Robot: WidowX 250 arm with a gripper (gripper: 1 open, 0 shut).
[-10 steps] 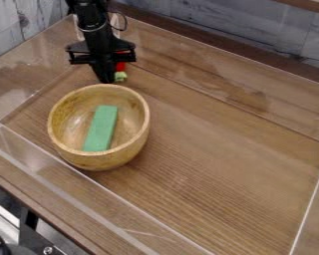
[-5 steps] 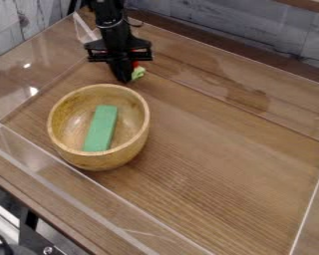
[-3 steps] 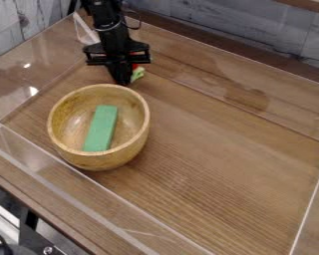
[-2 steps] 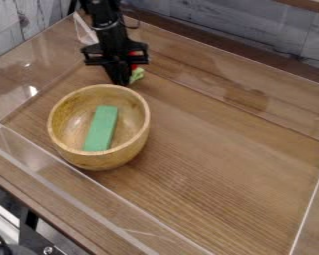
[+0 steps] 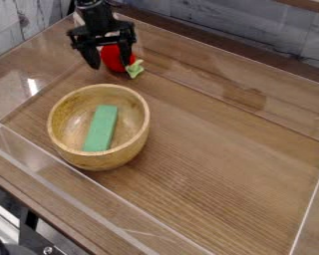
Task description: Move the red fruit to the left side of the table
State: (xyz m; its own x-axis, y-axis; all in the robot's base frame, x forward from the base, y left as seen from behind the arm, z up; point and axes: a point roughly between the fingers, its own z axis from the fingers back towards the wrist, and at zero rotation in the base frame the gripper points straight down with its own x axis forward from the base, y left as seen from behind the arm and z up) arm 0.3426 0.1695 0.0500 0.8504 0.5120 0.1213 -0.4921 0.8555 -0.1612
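The red fruit is a small glossy red toy with a green leafy cap. It lies on the brown wood-grain table near the far left corner. My black gripper hangs over it, pointing down, with its jaws open and spread to either side of the fruit. The fingers partly hide the fruit's left side. I cannot tell whether a finger still touches it.
A round wooden bowl stands in front of the gripper with a flat green block inside. Low clear acrylic walls border the tabletop on all sides.
The jaws were shut on the red fruit and are open now. The hand has shifted a little left and up in the picture. The fruit stays on the table.
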